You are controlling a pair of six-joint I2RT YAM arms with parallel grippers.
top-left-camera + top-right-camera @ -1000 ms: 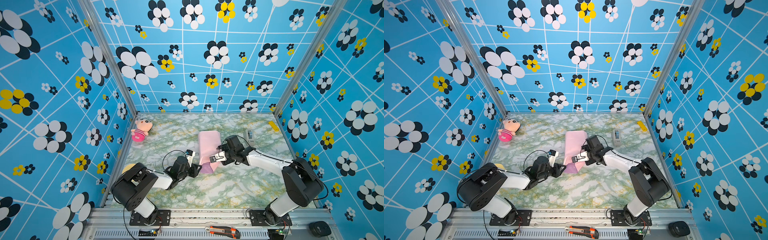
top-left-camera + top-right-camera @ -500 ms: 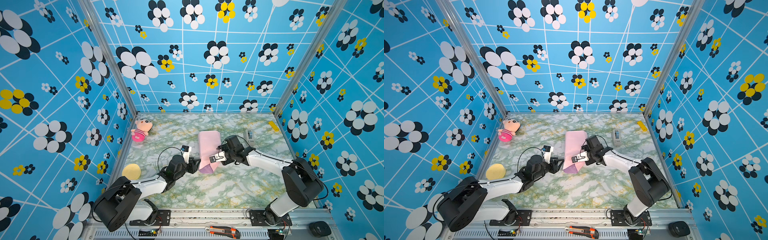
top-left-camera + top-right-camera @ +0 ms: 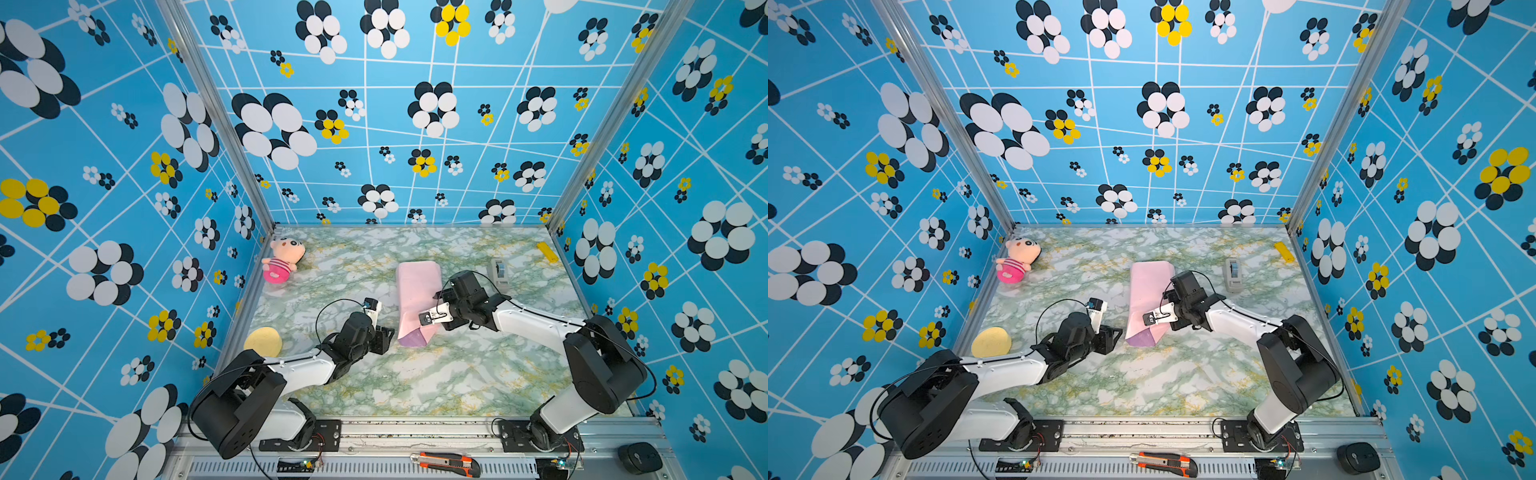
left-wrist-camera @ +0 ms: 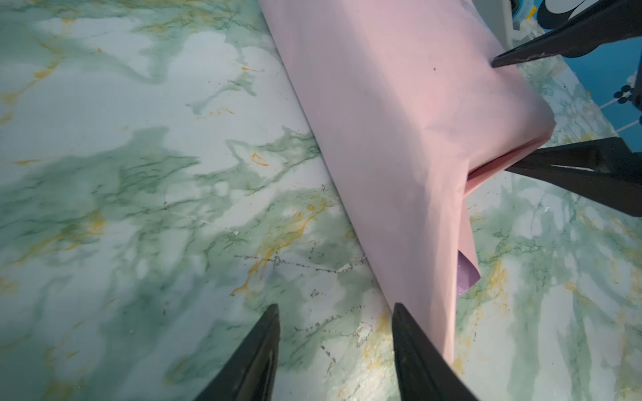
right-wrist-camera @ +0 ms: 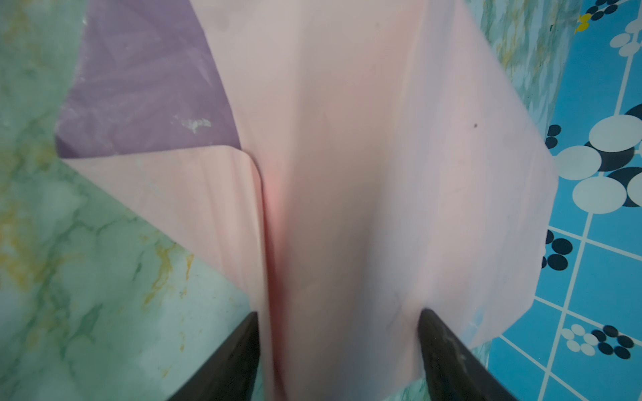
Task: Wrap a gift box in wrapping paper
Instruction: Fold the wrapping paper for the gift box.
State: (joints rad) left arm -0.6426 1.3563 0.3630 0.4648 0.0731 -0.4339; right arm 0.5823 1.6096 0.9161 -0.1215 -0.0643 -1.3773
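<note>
Left white-and-black robot arm (image 3: pixel 307 368) stretched low and forward, black two-fingered left gripper (image 4: pixel 335 305) parted and empty; right white-and-black robot arm (image 3: pixel 536 322) reaching inward, black two-fingered right gripper (image 5: pixel 338 311) tipped down, jaws spread wide.

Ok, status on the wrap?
Left tool open, empty, beside the folded pale pink, lilac-backed wrapping paper sheet. Right tool astride it, grip unclear. Black cardboard gift box hidden. Grey tape dispenser off aside, not in the way.

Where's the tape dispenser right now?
In both top views the tape dispenser sits right-rear on the table, just behind the right gripper and right of the paper.
</note>
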